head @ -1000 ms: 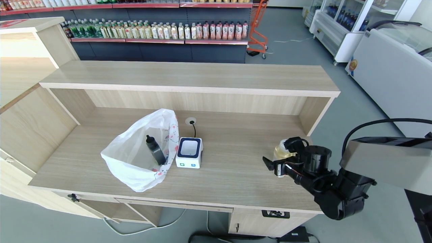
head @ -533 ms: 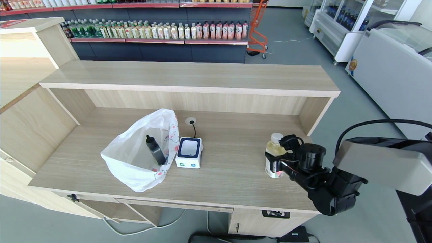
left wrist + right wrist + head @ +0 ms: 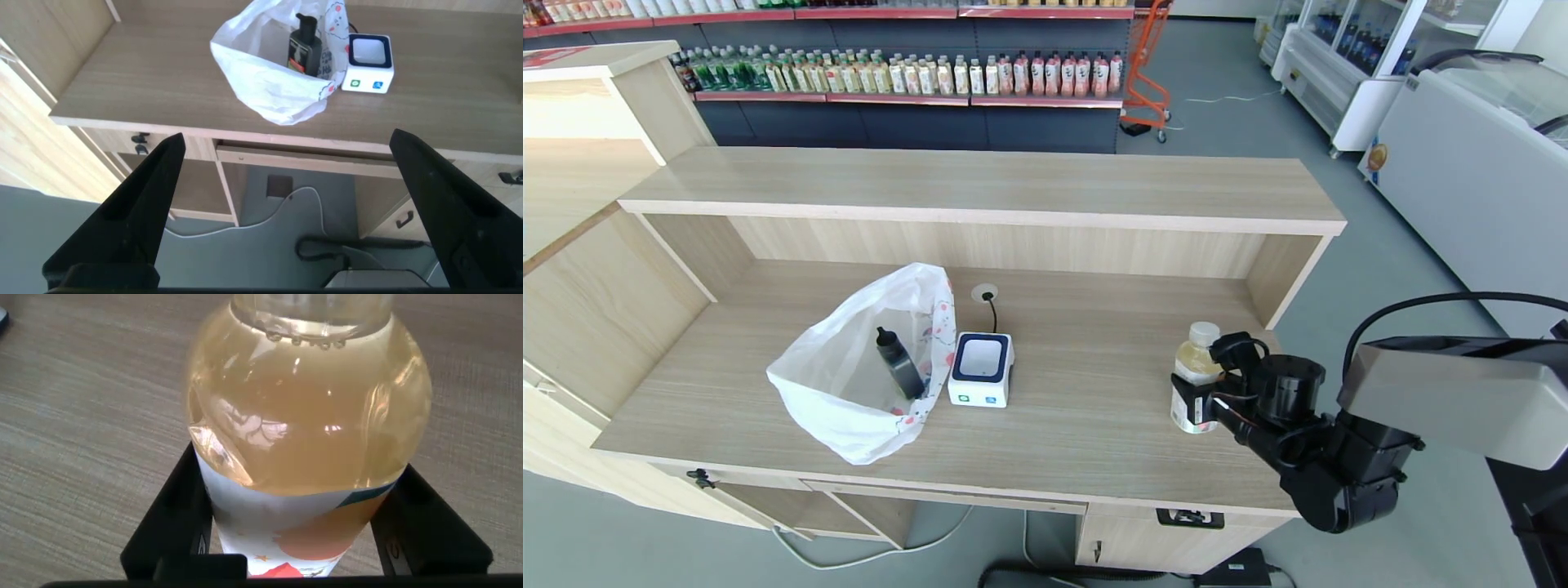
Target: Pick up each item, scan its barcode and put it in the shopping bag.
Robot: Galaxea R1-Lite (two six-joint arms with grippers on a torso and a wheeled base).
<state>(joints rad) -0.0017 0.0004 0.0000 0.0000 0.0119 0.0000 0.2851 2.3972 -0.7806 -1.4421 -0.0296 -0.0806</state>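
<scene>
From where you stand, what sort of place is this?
Most likely a small shop, at its checkout counter. Shelves of drinks stand behind it, a freezer is at the right, and a scanner sits beside a bag, with a bottle in the right gripper.

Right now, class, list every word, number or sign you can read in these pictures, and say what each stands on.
No text can be read.
drink bottle label: red and blue print, cut off and blurred.
black bottle label: too small.
scanner: one green and one blue icon square, no readable words.
shelf bottles labels: too small.
</scene>
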